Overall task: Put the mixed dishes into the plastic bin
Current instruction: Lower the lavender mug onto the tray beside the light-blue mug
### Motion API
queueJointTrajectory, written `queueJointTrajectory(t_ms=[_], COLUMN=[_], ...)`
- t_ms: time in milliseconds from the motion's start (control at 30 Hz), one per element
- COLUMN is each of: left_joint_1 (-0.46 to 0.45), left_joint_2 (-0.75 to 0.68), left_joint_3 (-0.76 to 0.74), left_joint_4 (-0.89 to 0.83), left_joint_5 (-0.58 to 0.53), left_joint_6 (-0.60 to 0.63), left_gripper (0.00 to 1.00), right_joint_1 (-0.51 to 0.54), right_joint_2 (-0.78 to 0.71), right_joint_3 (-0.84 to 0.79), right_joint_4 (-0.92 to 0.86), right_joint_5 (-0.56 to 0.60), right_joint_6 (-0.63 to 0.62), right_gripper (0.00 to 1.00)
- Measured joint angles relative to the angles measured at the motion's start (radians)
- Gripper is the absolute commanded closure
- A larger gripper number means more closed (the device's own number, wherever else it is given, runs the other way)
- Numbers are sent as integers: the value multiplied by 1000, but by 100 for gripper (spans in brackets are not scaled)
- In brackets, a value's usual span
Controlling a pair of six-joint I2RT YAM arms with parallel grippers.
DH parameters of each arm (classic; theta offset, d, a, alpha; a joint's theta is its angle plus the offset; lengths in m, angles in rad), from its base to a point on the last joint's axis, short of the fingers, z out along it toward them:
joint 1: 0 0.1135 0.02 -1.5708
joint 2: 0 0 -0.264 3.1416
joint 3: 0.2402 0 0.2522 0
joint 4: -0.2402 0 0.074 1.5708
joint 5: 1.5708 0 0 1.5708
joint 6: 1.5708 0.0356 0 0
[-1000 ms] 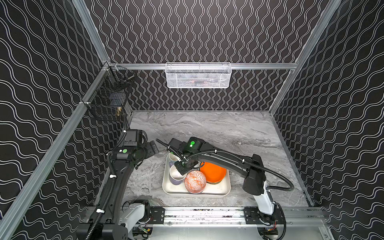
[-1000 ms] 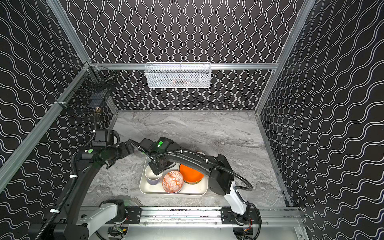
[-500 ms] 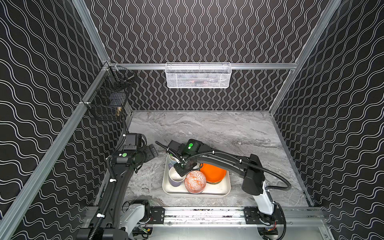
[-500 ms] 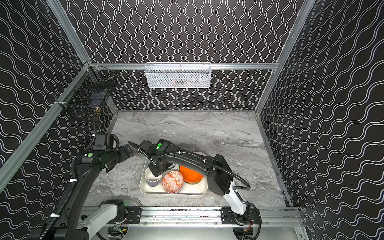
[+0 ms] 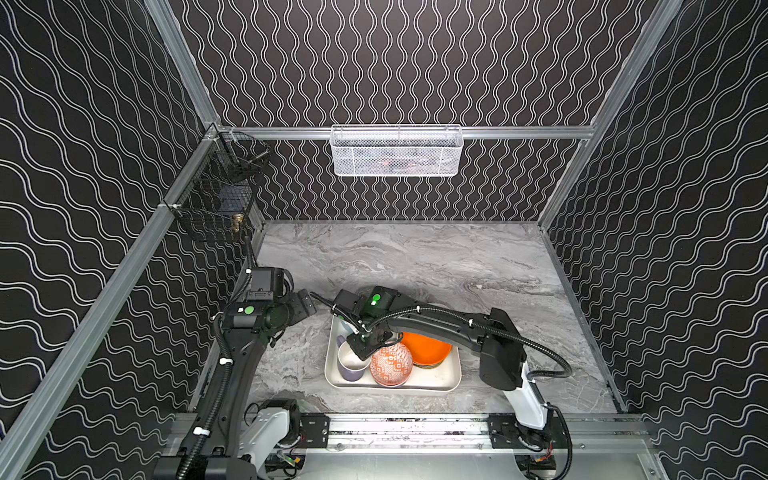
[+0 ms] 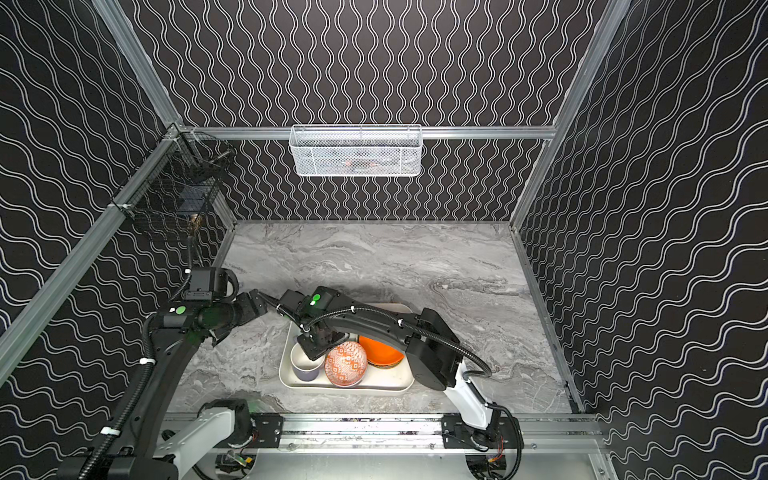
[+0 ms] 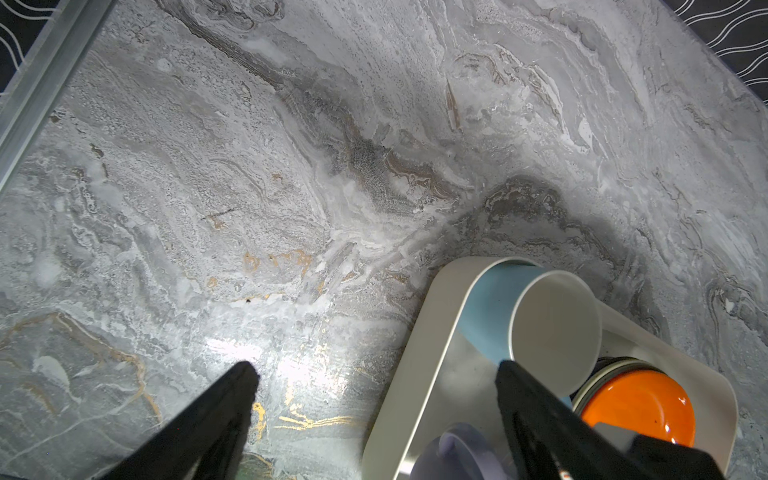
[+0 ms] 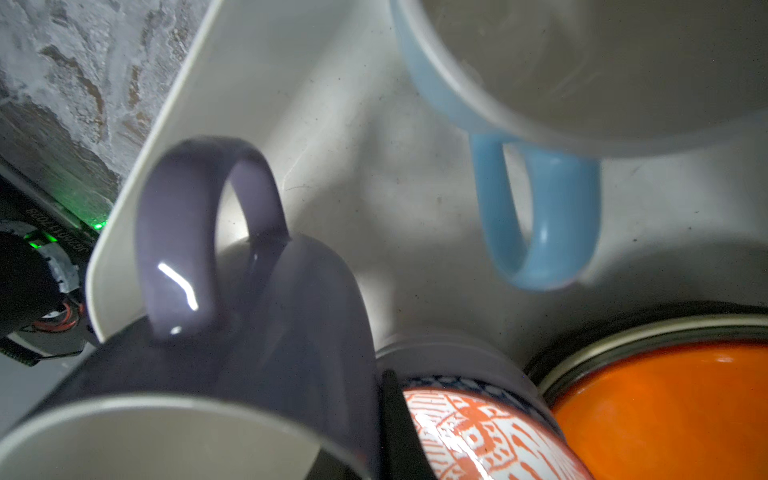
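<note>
L wrist view shows light blue mug (image 7: 494, 307) on its side in plastic bin's (image 7: 419, 340) corner; in top views R arm mostly hides it. Bin also holds lavender-grey mug (image 5: 351, 368), red-orange patterned bowl (image 5: 390, 365), orange plate (image 5: 428, 349). L gripper (image 7: 376, 370) wide, empty, over grey marble table (image 5: 415, 266). R gripper (image 5: 363, 347) closed tight inside bin. Black wavy-lined walls.

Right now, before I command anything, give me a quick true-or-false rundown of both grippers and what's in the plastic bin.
1. The left gripper is open and empty. True.
2. The light blue mug sits on the table outside the bin. False: it is inside the plastic bin.
3. The orange plate tops a stack in the bin. True.
4. The right gripper is wide open. False: it is shut on the wall of the lavender-grey mug.
</note>
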Motion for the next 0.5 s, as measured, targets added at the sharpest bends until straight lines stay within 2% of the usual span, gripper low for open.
queueJointTrajectory(t_ms=[500], left_joint_1=[1], left_joint_2=[41], left_joint_3=[10], left_joint_4=[5], left_joint_5=[1], left_joint_6=[-3], left_gripper=[7], right_joint_1=[0], right_joint_2=[35], right_joint_3=[7], right_joint_4=[14], right_joint_5=[0], right_joint_6=[-18], right_gripper=[91])
